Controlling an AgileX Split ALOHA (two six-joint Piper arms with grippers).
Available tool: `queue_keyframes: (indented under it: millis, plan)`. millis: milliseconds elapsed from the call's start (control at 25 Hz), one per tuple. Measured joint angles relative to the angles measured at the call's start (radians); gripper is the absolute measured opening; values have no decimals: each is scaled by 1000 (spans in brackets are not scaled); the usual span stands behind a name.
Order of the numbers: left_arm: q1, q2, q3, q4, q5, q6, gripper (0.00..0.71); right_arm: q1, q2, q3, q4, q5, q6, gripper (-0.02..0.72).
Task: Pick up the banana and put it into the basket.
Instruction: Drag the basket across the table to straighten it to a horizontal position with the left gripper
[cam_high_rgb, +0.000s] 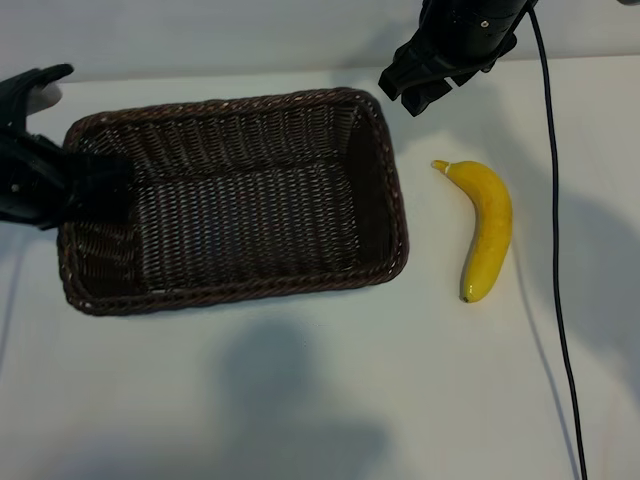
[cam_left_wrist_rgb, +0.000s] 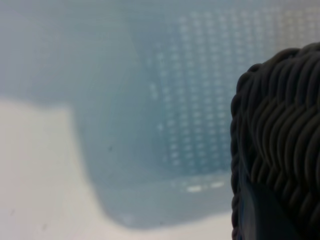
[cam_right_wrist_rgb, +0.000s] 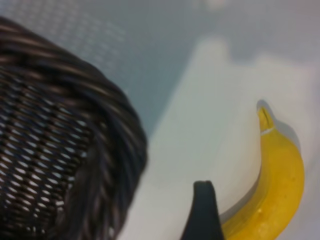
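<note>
Nearest the exterior camera: bare white tabletop (cam_high_rgb: 300, 400), crossed by soft shadows.

Banana (cam_high_rgb: 486, 231): single, curved, bright yellow, smooth skin, short pale-green stem tip pointing toward the far edge, blunt end toward the camera. Lying flat on the tabletop, just beside the basket's right short side, not touching it. Seen also in the right wrist view (cam_right_wrist_rgb: 277, 185), stem tip up off the white surface with a thin pale ring below it.

Basket (cam_high_rgb: 235, 200): rectangular, dark brown woven wicker, sloping sides, braided rim. Held up off the tabletop by the left claw, left of centre. Nothing visible inside.

Right claw (cam_high_rgb: 425, 85): hanging above the tabletop near the basket's far right corner, beyond the banana's stem end. Jaws spread wide, holding nothing. One dark fingertip (cam_right_wrist_rgb: 204, 212) visible in the right wrist view, beside the banana.

Left claw (cam_high_rgb: 85, 195): at the basket's left short side, jaws drawn narrow around the wicker wall. Braided rim (cam_left_wrist_rgb: 280, 145) filling one side of the left wrist view at close range.

Black cable (cam_high_rgb: 553, 250): hanging across the right of the scene.
</note>
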Motion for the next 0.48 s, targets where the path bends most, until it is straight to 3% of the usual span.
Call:
queue_keyframes:
  millis: [480]
  plan:
    - [0, 126, -90, -33, 71, 99, 171, 0, 0, 0, 0, 3, 1, 571]
